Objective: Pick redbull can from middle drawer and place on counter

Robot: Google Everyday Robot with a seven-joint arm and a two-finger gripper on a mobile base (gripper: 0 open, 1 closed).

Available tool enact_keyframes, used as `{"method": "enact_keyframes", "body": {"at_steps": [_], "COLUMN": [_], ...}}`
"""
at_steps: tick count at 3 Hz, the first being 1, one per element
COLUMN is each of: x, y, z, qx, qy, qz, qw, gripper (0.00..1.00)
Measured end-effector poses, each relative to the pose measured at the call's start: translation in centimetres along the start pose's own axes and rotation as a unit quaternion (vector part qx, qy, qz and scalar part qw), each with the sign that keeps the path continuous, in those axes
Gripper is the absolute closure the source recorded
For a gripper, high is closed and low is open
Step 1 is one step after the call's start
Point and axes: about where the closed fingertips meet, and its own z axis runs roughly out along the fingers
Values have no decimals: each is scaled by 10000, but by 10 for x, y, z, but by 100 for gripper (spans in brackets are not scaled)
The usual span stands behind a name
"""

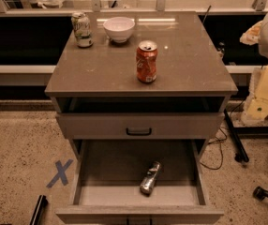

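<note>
The redbull can (150, 177), slim and silver, lies on its side on the floor of the open middle drawer (96, 165), right of centre and towards the front. The counter (190, 60) is the grey-brown slab above it. My gripper (259, 108) hangs at the right edge of the view, pale and cream-coloured, beside the cabinet's right side at about counter height. It is well apart from the can and holds nothing that I can see.
On the counter stand an orange soda can (146, 62), a green-and-white can (82, 29) and a white bowl (119, 28). The upper drawer front with a black handle (138, 131) overhangs the back of the middle drawer. Black chair legs (237, 146) and cables lie on the floor at right; a blue tape X (59, 173) marks the floor at left.
</note>
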Motion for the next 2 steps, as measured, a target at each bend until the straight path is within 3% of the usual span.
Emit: {"method": "enact_keyframes", "body": {"at_steps": [1,2], "x": [0,-6], "y": [0,1], "z": [0,27], "qx": [0,3], "qy": [0,143], "qz": [-1,-358], "qw": [10000,9993], "gripper": [0,0]}}
